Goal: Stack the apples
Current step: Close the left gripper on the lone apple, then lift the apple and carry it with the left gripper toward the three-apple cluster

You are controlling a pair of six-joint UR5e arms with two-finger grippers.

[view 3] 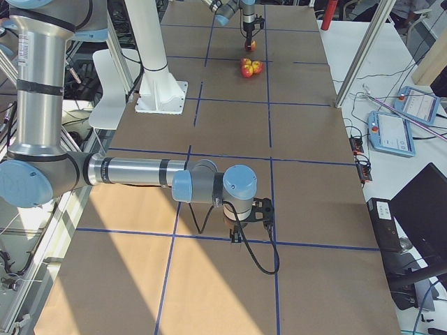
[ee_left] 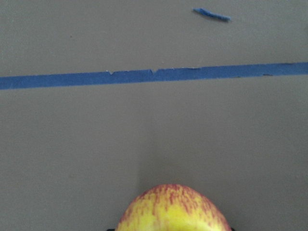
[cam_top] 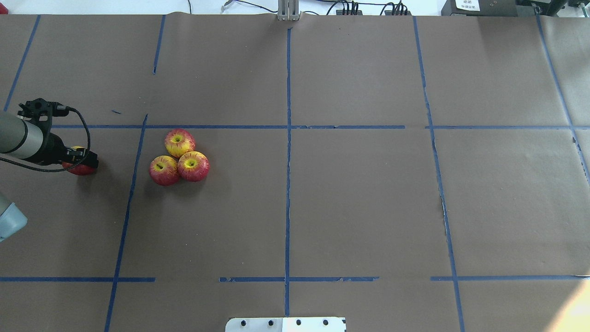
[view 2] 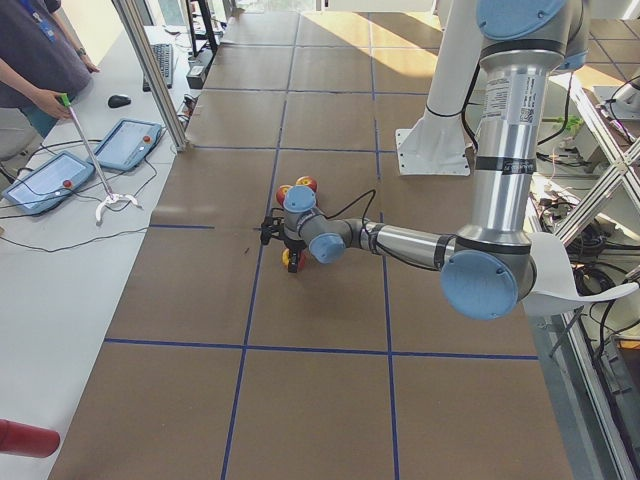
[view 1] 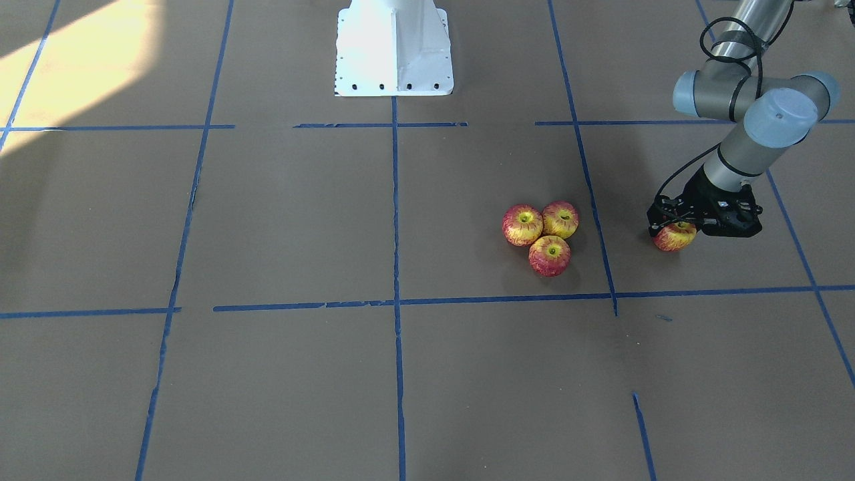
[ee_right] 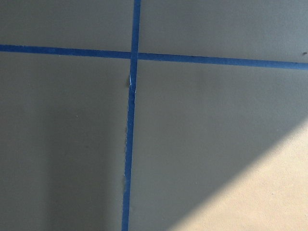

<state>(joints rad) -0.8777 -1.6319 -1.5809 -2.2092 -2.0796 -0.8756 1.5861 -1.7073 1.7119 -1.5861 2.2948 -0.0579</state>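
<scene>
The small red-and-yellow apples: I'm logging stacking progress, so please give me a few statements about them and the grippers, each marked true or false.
1. Three small round red-and-yellow apples lie in a touching cluster on the brown paper-covered table. True.
2. One apple already rests on top of the cluster. False: all three sit directly on the table, and none is stacked.
3. The fourth apple sits between the fingers of the left gripper, apart from the cluster. True.
4. The right gripper carries an apple. False: its wrist view shows only bare table and blue tape lines, far from the apples.
</scene>
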